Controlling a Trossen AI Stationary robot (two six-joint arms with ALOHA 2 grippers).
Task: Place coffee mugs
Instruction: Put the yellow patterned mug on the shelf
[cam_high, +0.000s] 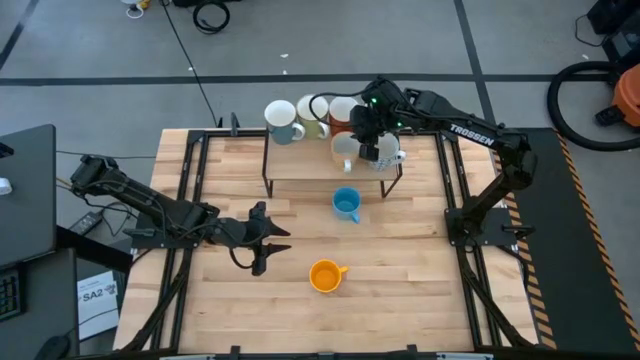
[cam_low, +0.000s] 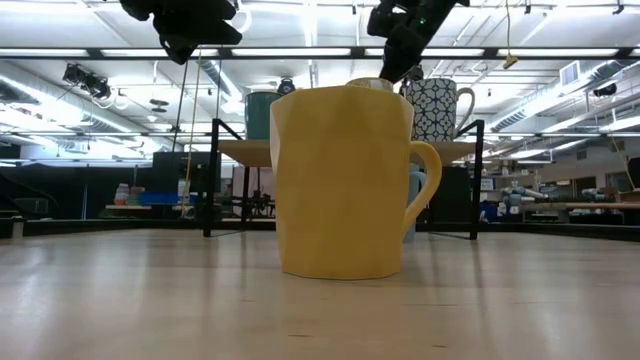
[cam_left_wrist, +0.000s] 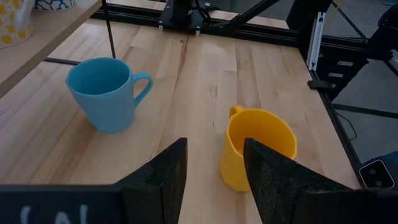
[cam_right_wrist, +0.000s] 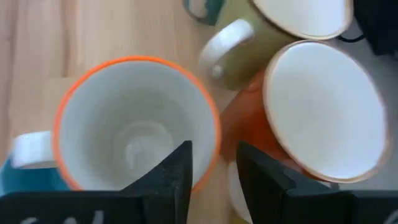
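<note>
High view: we see right gripper (cam_high: 368, 137) over shelf (cam_high: 300, 160) mugs; blue mug (cam_high: 346, 204), yellow mug (cam_high: 325, 275) on open table (cam_high: 420, 290).
Left wrist view: left gripper (cam_left_wrist: 214, 177) fingers apart, empty.
Right wrist view: fingers apart astride orange-rimmed mug (cam_right_wrist: 134, 127) rim.

You get even, bright overhead light on the worktop (cam_high: 400, 300) in the high view; shadows there are short and soft; no glare on the wood. In the low view the ceiling strip lights (cam_low: 300, 40) blow out white; the yellow mug (cam_low: 345, 180) sits close and backlit, its near face dull; room behind is soft. Left wrist view is sharp on the blue mug (cam_left_wrist: 106, 93); claw fingers (cam_left_wrist: 161, 180) blurred. Right wrist view is motion-blurred all over; white mug interiors (cam_right_wrist: 323, 106) look washed out.
</note>
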